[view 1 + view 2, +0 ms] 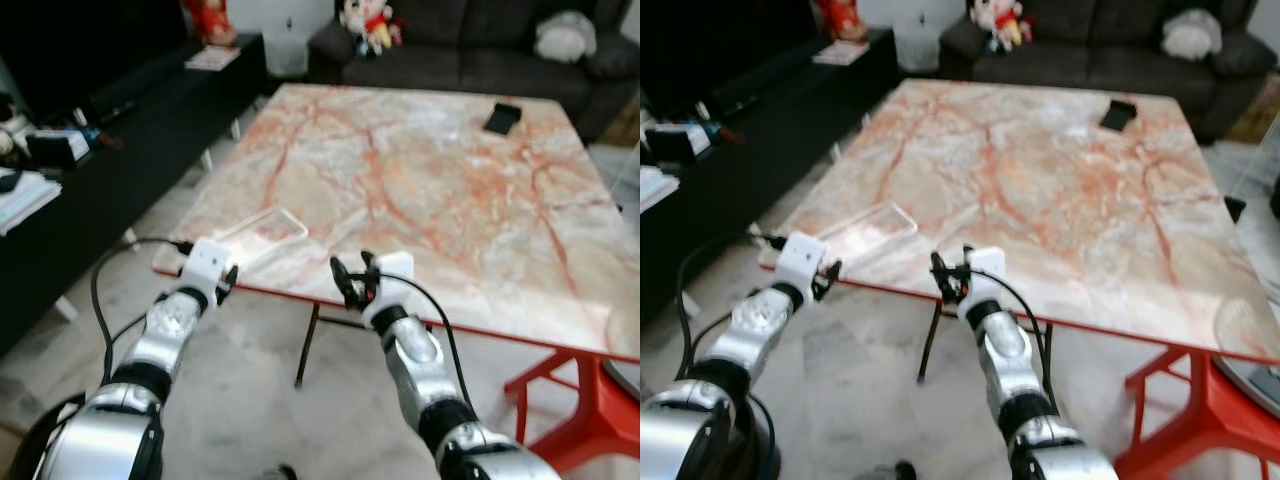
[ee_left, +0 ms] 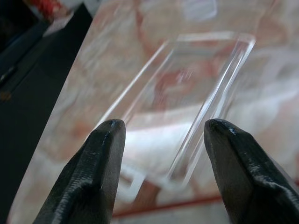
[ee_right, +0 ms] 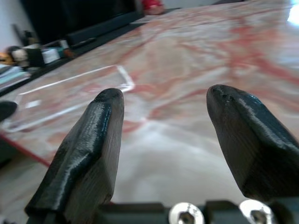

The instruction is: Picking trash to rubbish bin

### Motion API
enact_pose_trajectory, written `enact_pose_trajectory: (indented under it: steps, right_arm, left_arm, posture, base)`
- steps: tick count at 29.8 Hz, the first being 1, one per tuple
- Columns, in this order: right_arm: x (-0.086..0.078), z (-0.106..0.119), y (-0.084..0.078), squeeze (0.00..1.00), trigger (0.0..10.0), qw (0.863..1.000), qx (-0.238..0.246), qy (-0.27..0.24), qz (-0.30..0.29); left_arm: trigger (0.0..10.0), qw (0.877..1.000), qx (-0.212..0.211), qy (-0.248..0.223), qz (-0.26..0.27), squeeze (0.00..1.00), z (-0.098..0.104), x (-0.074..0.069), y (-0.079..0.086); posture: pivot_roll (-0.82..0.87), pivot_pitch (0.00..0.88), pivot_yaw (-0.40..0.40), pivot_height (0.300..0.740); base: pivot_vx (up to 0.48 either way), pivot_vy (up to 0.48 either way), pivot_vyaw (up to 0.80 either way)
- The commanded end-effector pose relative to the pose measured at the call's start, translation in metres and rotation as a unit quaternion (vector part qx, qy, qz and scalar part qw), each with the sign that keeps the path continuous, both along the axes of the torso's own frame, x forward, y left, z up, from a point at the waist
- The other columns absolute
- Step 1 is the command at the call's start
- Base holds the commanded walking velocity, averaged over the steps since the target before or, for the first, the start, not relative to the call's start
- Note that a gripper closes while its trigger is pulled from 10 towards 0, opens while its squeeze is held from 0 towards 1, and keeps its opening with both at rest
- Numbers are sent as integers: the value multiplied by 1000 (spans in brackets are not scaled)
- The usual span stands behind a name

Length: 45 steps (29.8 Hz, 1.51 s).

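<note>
Approach step: left gripper (image 2: 161,140) released, lined up w/ clear tray (image 1: 262,232) at table (image 1: 450,190) edge; right gripper (image 3: 163,116) released. Next: straddle rim, clench.

No text, label, brand, number or sign can be read anywhere. The dark flat object (image 1: 502,118) at the far side of the table (image 1: 420,170) shows no legible marking, and the papers and small items (image 1: 40,160) on the dark shelf left of the table are too blurred and small to make out any print.
</note>
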State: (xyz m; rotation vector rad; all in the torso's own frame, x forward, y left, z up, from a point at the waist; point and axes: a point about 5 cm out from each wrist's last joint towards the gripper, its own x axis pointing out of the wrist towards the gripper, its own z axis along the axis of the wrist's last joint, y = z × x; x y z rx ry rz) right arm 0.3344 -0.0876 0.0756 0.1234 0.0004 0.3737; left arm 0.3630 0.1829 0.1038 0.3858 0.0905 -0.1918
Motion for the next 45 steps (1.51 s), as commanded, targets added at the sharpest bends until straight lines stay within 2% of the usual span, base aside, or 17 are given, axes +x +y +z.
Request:
enact_pose_trajectory:
  steps: [1, 8, 24, 45]
  right_arm:
    - [2, 5, 4, 0, 10000, 1000, 4, -7, 3]
    - [3, 9, 4, 0, 10000, 1000, 8, -18, -1]
    - [4, 11, 5, 0, 10000, 1000, 3, -25, 5]
    - [2, 9, 7, 0, 10000, 1000, -3, -24, 11]
  left_arm:
    - [10000, 1000, -10, -26, 9, 0, 9, 3, 2]
    - [10000, 998, -25, -59, 10, 0, 18, 4, -1]
    - [10000, 997, -30, -71, 12, 0, 20, 4, -2]
    - [10000, 997, -28, -77, 11, 0, 21, 5, -3]
  posture:
    - [30, 10, 11, 740]
    - [31, 10, 12, 740]
    - [31, 10, 12, 740]
    - [31, 9, 9, 740]
  base:
    - [0, 0, 0]
    - [208, 0, 0]
    - [278, 0, 0]
    - [298, 0, 166]
